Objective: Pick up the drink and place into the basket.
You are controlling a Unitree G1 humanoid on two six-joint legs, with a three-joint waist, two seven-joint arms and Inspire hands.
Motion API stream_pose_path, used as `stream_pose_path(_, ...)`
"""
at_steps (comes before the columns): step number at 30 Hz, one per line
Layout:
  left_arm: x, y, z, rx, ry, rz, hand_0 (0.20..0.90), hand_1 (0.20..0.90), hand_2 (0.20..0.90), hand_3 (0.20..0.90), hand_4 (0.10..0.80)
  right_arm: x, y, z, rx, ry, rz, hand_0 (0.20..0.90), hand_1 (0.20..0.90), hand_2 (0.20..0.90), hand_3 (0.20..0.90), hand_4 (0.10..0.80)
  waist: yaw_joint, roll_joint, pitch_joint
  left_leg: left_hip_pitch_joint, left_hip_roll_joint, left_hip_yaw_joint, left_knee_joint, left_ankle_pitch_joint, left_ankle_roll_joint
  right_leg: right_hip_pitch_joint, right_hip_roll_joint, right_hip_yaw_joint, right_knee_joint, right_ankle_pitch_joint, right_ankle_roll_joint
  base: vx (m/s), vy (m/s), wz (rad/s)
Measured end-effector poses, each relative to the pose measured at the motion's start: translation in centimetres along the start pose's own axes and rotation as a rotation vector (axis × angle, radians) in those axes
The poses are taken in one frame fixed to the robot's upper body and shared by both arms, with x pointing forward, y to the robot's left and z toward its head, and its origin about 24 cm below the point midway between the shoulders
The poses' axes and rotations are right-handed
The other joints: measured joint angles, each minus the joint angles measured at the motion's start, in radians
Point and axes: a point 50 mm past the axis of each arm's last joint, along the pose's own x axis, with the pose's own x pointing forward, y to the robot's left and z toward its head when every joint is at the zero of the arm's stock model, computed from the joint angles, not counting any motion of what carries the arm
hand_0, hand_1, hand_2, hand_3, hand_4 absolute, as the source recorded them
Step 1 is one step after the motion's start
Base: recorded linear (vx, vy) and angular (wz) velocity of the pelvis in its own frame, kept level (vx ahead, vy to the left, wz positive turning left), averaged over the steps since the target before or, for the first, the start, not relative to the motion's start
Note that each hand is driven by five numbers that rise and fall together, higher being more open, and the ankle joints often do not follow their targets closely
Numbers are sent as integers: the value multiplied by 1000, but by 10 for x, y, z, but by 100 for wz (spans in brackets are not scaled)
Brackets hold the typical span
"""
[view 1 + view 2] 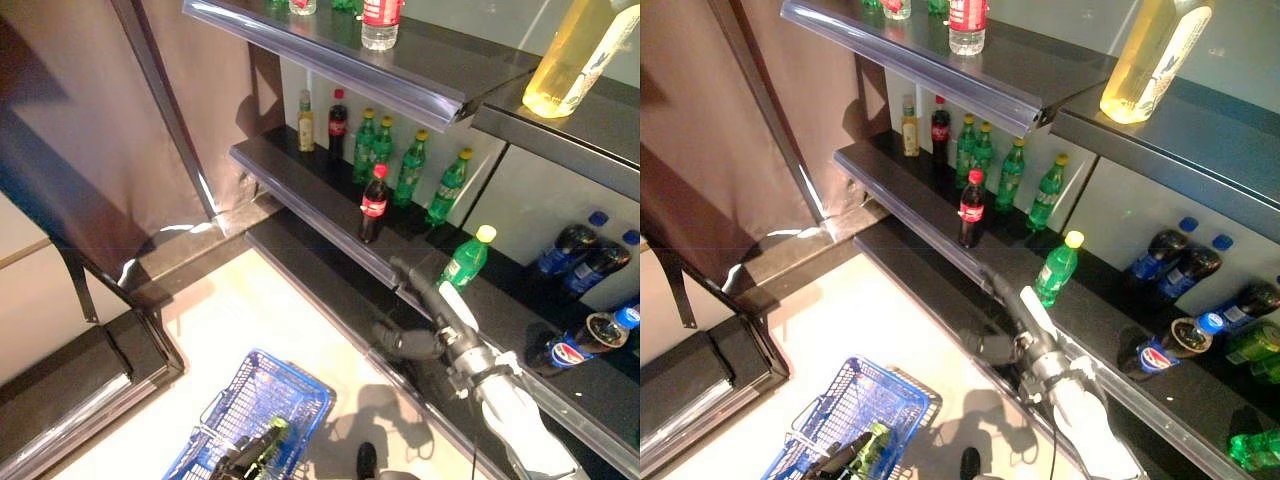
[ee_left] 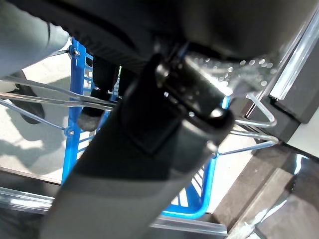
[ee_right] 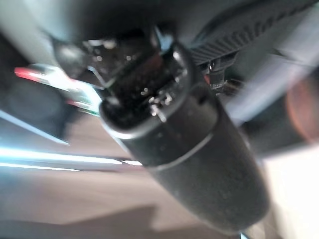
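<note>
right hand (image 1: 425,300): fingers straight and loose, holding nothing, reaching toward green bottle (image 1: 466,258) standing upright on lower shelf (image 1: 520,300), not touching | left hand (image 1: 243,455): dark, at blue basket (image 1: 255,400) hanging off floor, seemingly round its wire handle, fingers unclear | cola bottle (image 1: 373,204) upright on shelf beyond

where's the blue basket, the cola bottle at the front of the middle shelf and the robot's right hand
blue basket (image 1: 300,385), left eye view, on its far rim.
cola bottle (image 1: 373,207), left eye view, on its red label.
right hand (image 1: 432,300), left eye view, on the hand's dark back, near the green bottle (image 1: 466,260).
</note>
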Motion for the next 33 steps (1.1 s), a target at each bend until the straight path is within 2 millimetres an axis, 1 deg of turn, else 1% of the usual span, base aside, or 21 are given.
stream_pose_path(1,-1,2,-3,-13,9,14,300,300,300,200,100,2,-11,6,-10,-32,-88,900,900,900,900,800,1,3,-3,10,0,4,-11,2,2,3,0,2,0,-1,2,43,42,-6)
stream_pose_path(2,-2,4,-5,-19,14,21,300,300,300,200,100,3,-19,7,-17,-43,-141,900,900,900,900,800,0,5,-8,10,-1,6,-12,2,2,3,0,3,0,-2,3,38,33,-5)
stream_pose_path(3,-2,5,-6,-21,15,24,300,300,300,200,100,3,-22,8,-20,-45,-167,900,900,900,900,800,-1,6,-11,10,-1,6,-13,2,2,2,0,3,0,-2,4,43,44,-2)
stream_pose_path(4,-3,7,-7,-29,16,31,300,300,300,200,100,2,-29,8,-25,-46,-229,900,900,900,900,800,-5,5,-15,11,-2,7,-15,2,2,2,0,3,0,-3,5,28,35,-2)
stream_pose_path(8,-4,11,-9,-48,17,44,300,300,300,200,100,-1,-39,8,-30,-49,-375,900,900,900,900,800,-25,7,-16,12,-3,10,-16,1,3,2,-1,5,0,-3,6,38,50,-2)
stream_pose_path(11,-4,11,-10,-45,21,43,300,300,300,200,100,-8,-47,5,-39,-37,-545,900,900,900,900,800,-25,11,-18,10,-6,6,-16,0,5,3,0,21,1,-3,8,38,27,-5)
stream_pose_path(13,-4,10,-11,-39,26,41,300,300,300,200,100,-11,-52,3,-41,-31,-648,900,900,900,900,800,-32,18,-15,9,-8,1,-11,-1,8,2,-2,24,10,-7,12,-19,-8,3)
stream_pose_path(15,-4,9,-12,-32,30,36,300,300,300,200,100,-14,-57,2,-41,-26,-732,900,900,900,900,800,-49,26,-10,6,-12,-13,-6,-1,10,3,-5,25,17,-16,21,-46,-26,16)
stream_pose_path(17,-3,6,-11,-24,31,24,300,300,300,200,100,-17,-62,-1,-44,-14,-789,900,900,900,900,800,-52,36,-3,2,-14,-14,-2,0,11,0,-11,25,19,-16,23,-69,-28,6)
stream_pose_path(19,-3,1,-10,-11,29,2,300,300,300,200,100,-18,-62,-7,-52,12,-795,900,900,900,900,800,-51,42,6,-16,-16,-13,7,0,11,-14,-13,25,22,-14,23,-101,-25,0)
stream_pose_path(21,-2,-4,-7,-10,15,-20,300,300,300,200,100,-18,-62,-7,-52,14,-793,900,900,900,900,800,-51,47,27,-27,-17,-13,14,0,12,-24,-14,25,25,-11,22,-80,-20,0)
stream_pose_path(22,-1,-11,-5,3,9,-47,300,300,300,200,100,-18,-61,-8,-52,19,-789,900,900,900,900,800,-50,53,49,-37,-18,-13,24,0,11,-31,-16,25,28,-9,21,-59,-20,0)
stream_pose_path(26,3,-25,1,21,-3,-87,300,300,300,200,100,-17,-57,-15,-43,51,-785,900,900,900,900,800,-47,68,91,-66,-19,-14,41,0,11,-52,-17,25,29,-1,18,-46,-18,1)
stream_pose_path(28,3,-32,6,33,-23,-116,300,300,300,200,100,-11,-49,-19,-4,67,-772,900,900,900,900,800,-49,69,122,-84,-20,-15,59,-3,9,-59,-19,24,30,3,17,-106,-31,2)
stream_pose_path(31,5,-43,11,51,-42,-148,300,300,300,200,100,-6,-44,-21,32,77,-756,900,900,900,900,800,-45,76,152,-114,-24,-17,82,-4,10,-80,-24,21,33,8,16,-145,2,6)
stream_pose_path(33,6,-58,20,67,-76,-188,300,300,300,200,100,8,-42,-19,72,63,-769,900,900,900,900,800,-46,79,200,-149,-29,-20,116,-8,11,-106,-31,15,55,10,15,-194,8,10)
